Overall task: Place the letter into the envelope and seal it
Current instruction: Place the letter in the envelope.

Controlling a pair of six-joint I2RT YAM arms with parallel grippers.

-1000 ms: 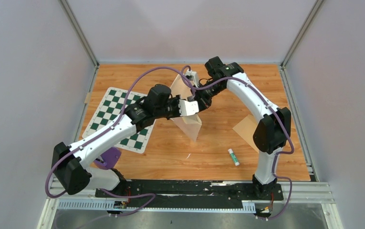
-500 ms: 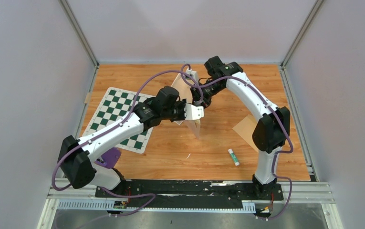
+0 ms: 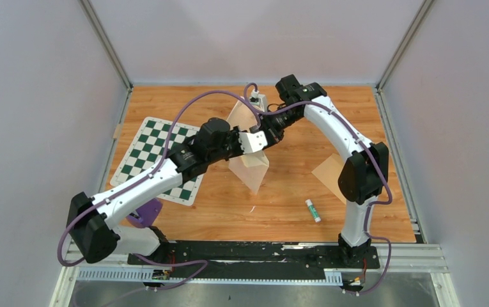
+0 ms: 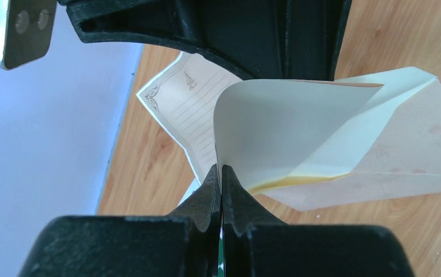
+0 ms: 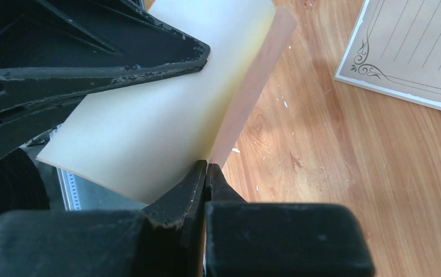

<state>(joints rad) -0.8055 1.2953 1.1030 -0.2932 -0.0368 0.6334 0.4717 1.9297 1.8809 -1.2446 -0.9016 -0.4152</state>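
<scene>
Clamped tight on cream paper envelope with left gripper and right gripper. Outside it, cropped by frame edge – cream ornate-bordered letter.

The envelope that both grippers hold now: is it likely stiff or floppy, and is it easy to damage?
Probably floppy: the envelope bows in a curve from where the left gripper pinches its edge. Likely light, since that pinch and one by the right gripper seem enough to hold it up. Pulling the two apart might crease or tear the thin paper.
</scene>
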